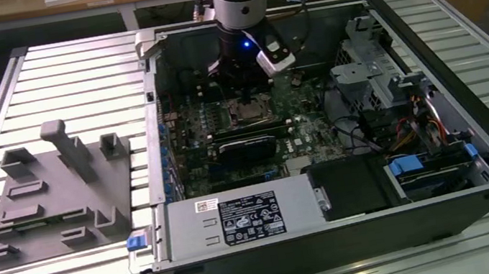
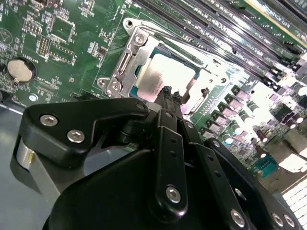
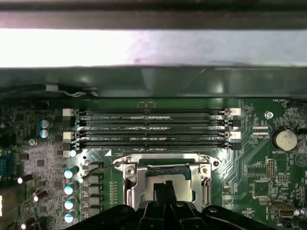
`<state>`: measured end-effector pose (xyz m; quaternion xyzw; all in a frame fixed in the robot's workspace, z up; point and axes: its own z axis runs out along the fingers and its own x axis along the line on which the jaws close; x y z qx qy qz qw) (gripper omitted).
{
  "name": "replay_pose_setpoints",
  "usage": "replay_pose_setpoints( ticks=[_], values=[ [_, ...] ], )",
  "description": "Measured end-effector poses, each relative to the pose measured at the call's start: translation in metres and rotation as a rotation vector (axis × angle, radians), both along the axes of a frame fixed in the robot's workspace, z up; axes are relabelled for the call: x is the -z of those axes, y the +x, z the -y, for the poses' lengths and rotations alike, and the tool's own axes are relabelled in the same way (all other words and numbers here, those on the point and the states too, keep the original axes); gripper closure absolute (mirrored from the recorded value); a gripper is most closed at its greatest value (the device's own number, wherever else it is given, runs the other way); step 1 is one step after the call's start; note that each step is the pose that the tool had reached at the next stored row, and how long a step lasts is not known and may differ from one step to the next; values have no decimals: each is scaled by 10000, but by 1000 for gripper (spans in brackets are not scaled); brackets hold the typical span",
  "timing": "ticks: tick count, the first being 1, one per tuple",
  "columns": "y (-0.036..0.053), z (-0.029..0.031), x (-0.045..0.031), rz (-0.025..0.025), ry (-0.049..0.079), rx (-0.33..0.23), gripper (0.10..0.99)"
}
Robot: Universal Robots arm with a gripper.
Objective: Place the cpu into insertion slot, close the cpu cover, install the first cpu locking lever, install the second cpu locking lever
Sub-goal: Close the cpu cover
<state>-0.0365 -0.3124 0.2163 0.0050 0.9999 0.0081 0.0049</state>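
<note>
Black linkage of the gripper (image 2: 169, 91) covered much of the second wrist view and hid the near edge of the insertion slot (image 1: 246, 112). In the exterior view the arm's wrist stood over that slot, inside the open computer case (image 1: 473, 110). The fingers (image 2: 165, 101) were thin dark blades pressed together with nothing between them, their tips at the cpu (image 2: 165, 74); whether they touched it could not be told. That chip, a flat square with a dull silvery top, lay in the slot. The cpu cover (image 3: 128, 184), a thin bright metal frame, appeared to lie flat around it. A thin wire lever (image 3: 103, 167) ran off one corner of the socket, latched or not was unclear. On the green board (image 3: 249, 163) beside the socket ran long narrow memory slots (image 3: 153, 127), a row of small capacitors (image 3: 71, 189) and a round coin battery (image 3: 284, 139). The case rested on a ribbed metal counter (image 1: 69, 68), next to a grey moulded fixture (image 1: 42, 211).
</note>
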Motion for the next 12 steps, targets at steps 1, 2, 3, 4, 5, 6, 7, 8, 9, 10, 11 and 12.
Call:
replay_pose_setpoints(
  ticks=[1,2,3,4,5,6,7,8,9,10,11,12],
  values=[
    [-1,4,0,-1,-2,-99,980],
    [-5,11,0,-1,-2,-165,980],
    [-11,19,1,0,-1,-208,980],
    [-19,27,2,0,-1,-241,980],
    [-29,35,2,-1,-1,-271,980],
    [-40,41,3,1,-1,-299,980],
    [-55,45,5,2,-1,-321,980],
    [-72,46,9,4,-1,-337,980],
    [-86,46,15,5,-1,-347,980],
    [-100,46,22,6,-3,-353,980],
    [-114,47,31,5,-5,-359,980],
    [-130,46,41,6,-4,-364,980]
  ],
)
